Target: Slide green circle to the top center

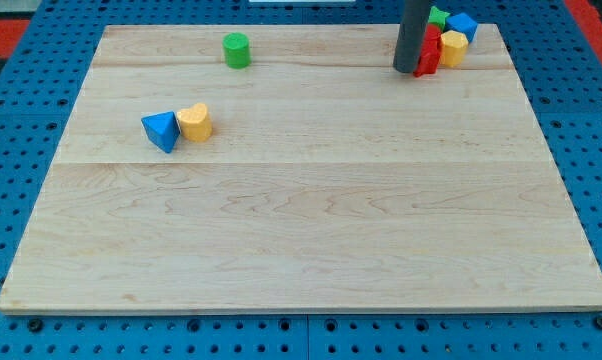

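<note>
The green circle (237,49) sits near the view's top edge of the worktop (301,230), left of centre and apart from every other block. Top centre lies a short way to its right, so I judge the job calls for a push toward the view's right, from the circle's left side. To do that well, my tip (406,70) should travel round behind the circle (passing below it, not through it), settle just beside its left flank in line with its middle, then push slowly so the round block does not roll off the line.

At present my tip is well apart from the circle, far toward the view's top right, with the rod standing upright and touching or nearly touching a red block (428,52). Packed beside that are a yellow block (452,47), a blue block (463,25) and a small green block (438,15). There are no fingers on this arm, so nothing is held.

Upper left, a blue triangular block (161,130) touches a yellow heart-like block (194,121).
</note>
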